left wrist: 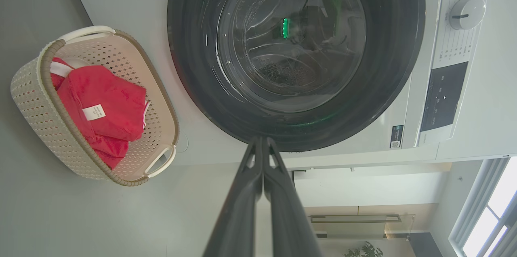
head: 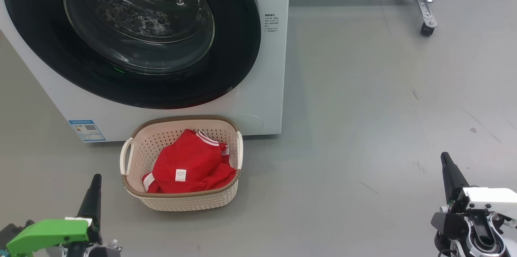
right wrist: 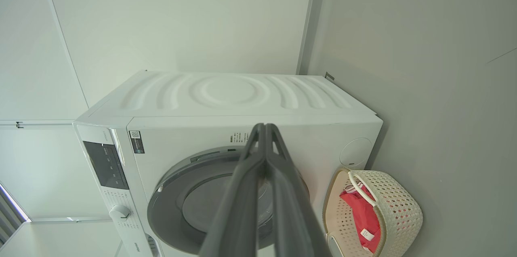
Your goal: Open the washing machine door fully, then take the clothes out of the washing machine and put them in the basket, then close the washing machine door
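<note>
The white washing machine stands ahead with its round black-rimmed door lying flush against its front. On the floor in front of it sits the cream basket, holding red clothes with white trim and a small white tag. My left gripper is at the lower left, shut and empty, left of the basket. My right gripper is at the lower right, also shut and empty. The left wrist view looks past touching fingers at the door and the basket.
Grey floor spreads to the right of the machine. A white cabinet on a castor leg stands at the back right. The machine's control panel and dial appear in the left wrist view.
</note>
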You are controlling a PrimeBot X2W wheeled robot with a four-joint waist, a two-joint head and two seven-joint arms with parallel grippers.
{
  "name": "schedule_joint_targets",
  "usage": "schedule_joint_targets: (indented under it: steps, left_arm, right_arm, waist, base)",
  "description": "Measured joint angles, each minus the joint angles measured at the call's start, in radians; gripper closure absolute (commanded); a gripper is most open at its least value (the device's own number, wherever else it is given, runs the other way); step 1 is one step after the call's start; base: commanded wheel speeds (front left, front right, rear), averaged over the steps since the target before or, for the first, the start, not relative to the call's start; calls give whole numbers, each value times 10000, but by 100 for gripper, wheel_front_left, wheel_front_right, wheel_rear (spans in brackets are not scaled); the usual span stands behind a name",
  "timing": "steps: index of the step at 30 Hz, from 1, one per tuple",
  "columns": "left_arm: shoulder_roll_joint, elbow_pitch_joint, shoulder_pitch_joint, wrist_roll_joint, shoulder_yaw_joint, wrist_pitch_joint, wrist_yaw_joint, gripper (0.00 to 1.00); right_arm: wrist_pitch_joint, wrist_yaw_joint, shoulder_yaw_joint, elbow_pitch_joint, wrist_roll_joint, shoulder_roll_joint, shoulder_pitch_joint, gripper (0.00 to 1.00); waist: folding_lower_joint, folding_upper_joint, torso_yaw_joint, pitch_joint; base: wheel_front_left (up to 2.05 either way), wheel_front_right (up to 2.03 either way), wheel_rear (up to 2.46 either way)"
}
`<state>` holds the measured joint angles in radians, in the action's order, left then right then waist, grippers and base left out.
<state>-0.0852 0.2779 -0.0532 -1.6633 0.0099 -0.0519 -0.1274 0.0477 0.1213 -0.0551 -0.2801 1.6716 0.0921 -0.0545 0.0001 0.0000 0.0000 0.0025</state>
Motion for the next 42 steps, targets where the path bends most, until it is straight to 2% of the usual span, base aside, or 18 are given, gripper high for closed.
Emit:
schedule_joint_targets:
  steps: [42]
  left_arm:
    - [54,-17,-3,0,56,-84,0,100]
  right_arm:
    - [13,0,-46,12,-2,-40,-1,100]
  waist:
    - [0,0,0,4]
  base:
    - [0,0,0]
